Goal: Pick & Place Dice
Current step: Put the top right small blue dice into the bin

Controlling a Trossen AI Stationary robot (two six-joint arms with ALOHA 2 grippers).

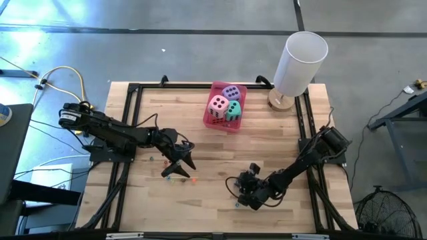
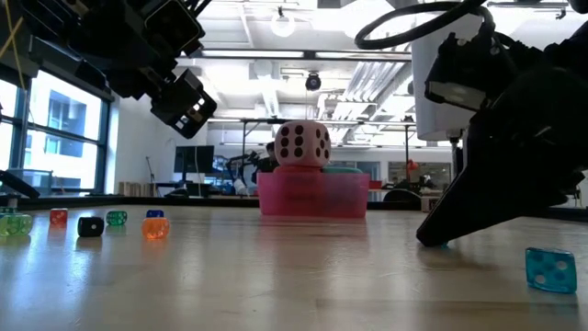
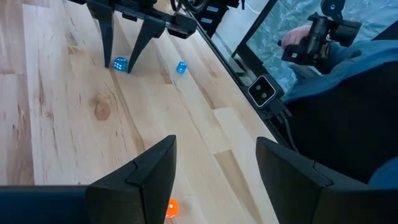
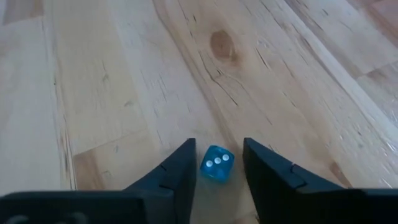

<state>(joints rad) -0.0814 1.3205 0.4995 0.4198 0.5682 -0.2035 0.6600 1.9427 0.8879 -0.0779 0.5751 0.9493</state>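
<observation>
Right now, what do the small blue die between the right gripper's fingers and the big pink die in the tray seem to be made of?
Small blue die: likely clear hard plastic, glossy; light passes through it. Big pink die: probably soft foam or rubbery material, matte, with rounded corners. Tray: pink translucent plastic, apparently.

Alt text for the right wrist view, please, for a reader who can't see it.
The right claw points down at a pale wooden table, its two dark fingers straddling a small translucent blue die showing three white pips. A gap shows on each side of the die.
</observation>
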